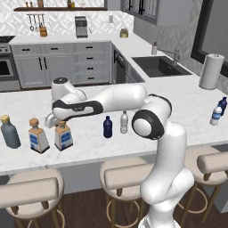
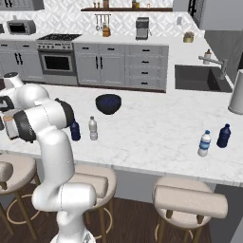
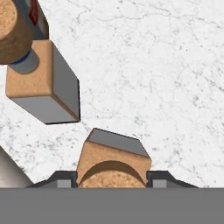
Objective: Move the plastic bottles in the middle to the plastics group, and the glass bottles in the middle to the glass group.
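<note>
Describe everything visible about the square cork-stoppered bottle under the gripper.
The square bottle is clear with amber-looking sides, a blue-and-white label and a tan cork stopper. It stands upright on the white marble counter, just right of a matching bottle. The gripper straddles its cork, a finger on either side; actual contact isn't clear.

arm stretched left, hand [image 1: 61, 124] pointing down.

We see the white marbled surface [image 1: 178, 116] carrying everything. At its left end stand a rounded grey-blue bottle [image 1: 9, 132] and two square cork-stoppered bottles [image 1: 38, 136] side by side. In the middle, a navy bottle [image 1: 107, 127] and clear bottle [image 1: 124, 122] stand close together. Far right, two slim bottles [image 2: 204, 143]; farther back, a dark bowl [image 2: 108, 104].
</note>
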Controlling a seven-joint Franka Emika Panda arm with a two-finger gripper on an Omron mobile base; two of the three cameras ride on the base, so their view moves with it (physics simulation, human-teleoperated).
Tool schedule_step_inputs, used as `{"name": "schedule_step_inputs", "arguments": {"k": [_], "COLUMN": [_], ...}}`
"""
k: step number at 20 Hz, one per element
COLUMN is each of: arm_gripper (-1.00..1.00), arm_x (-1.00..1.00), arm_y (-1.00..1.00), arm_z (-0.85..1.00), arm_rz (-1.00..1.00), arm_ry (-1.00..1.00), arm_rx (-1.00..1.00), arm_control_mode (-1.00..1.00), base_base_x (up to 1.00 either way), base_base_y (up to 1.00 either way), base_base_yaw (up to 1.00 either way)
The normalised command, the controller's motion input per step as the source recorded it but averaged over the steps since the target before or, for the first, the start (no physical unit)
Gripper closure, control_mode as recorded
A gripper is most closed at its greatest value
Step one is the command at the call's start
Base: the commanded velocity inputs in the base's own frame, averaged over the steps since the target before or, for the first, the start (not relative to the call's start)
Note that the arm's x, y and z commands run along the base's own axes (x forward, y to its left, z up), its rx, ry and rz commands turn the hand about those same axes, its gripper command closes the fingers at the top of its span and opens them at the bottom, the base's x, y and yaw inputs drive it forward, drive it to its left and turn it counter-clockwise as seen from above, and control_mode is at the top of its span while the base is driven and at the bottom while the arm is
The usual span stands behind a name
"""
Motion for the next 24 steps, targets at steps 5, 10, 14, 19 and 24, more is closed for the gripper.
{"name": "schedule_step_inputs", "arguments": {"k": [5, 10, 14, 19, 24], "arm_gripper": [-1.00, -1.00, -1.00, -1.00, -1.00], "arm_x": [0.00, 0.00, -0.05, -0.12, -0.11], "arm_y": [0.00, 0.00, -0.09, -0.62, -0.95], "arm_z": [0.10, 0.41, 0.41, 0.14, 0.00], "arm_rz": [0.00, 0.00, -0.02, -0.12, -0.18], "arm_ry": [0.00, 0.00, 0.00, 0.00, 0.00], "arm_rx": [0.00, 0.00, 0.00, 0.00, 0.03], "arm_control_mode": [-1.00, -1.00, -1.00, -1.00, -1.00], "base_base_x": [0.00, 0.00, 0.00, 0.00, 0.00], "base_base_y": [0.00, 0.00, 0.00, 0.00, 0.00], "base_base_yaw": [0.00, 0.00, 0.00, 0.00, 0.00]}}
